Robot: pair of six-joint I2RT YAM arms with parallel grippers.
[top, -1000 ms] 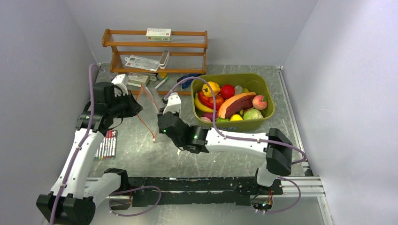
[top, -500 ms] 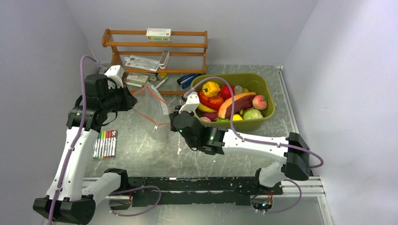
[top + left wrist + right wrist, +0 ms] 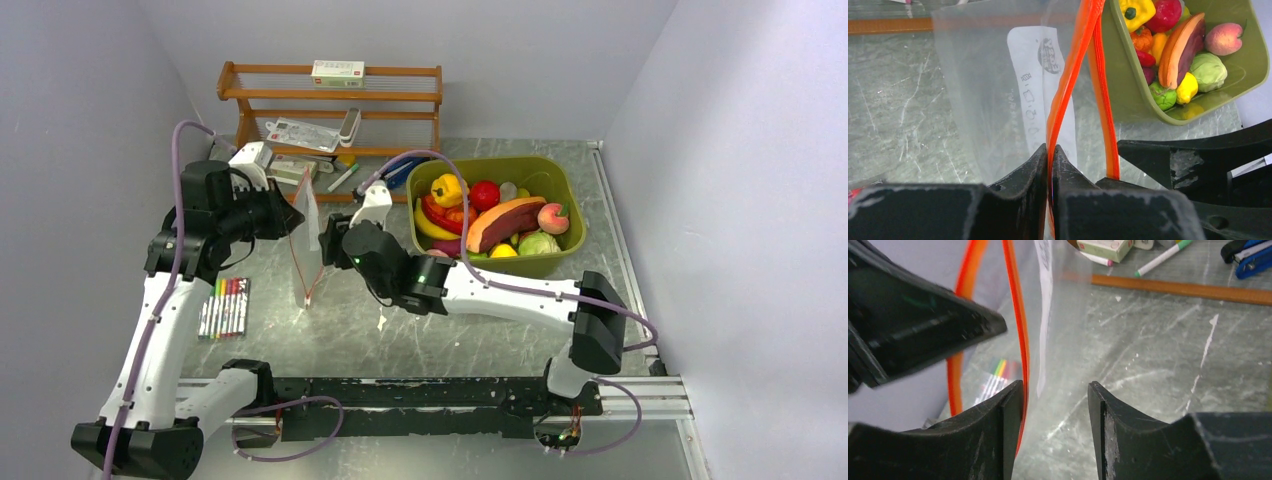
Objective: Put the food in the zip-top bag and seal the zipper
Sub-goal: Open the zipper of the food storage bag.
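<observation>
Scuffed grey-green bench [image 3: 480, 330] and plain pale walls are surrounding you, with a wooden shelf [image 3: 330, 95] standing at the back, beyond both end effectors. Your left end effector [image 3: 1050, 150] is pinching one lip of the zipper [image 3: 1068, 85] tight. That is why the zip-top bag [image 3: 983, 90] is hanging upright directly ahead of its fingers.

Your right end effector [image 3: 1055, 390] is facing the bag with its jaws standing partly apart and gripping nothing. The zipper's other lip is running between its open fingers, against the inner side of one. By the look of it, you are setting up to take that second lip and pull the mouth wide for loading.

The food [image 3: 490, 215] is lying heaped in the olive tub [image 3: 560, 180], off to the right of your right end effector, and none of it is bagged yet. Marker pens [image 3: 225, 305] are lying on the bench nearer the bases than your left end effector.
</observation>
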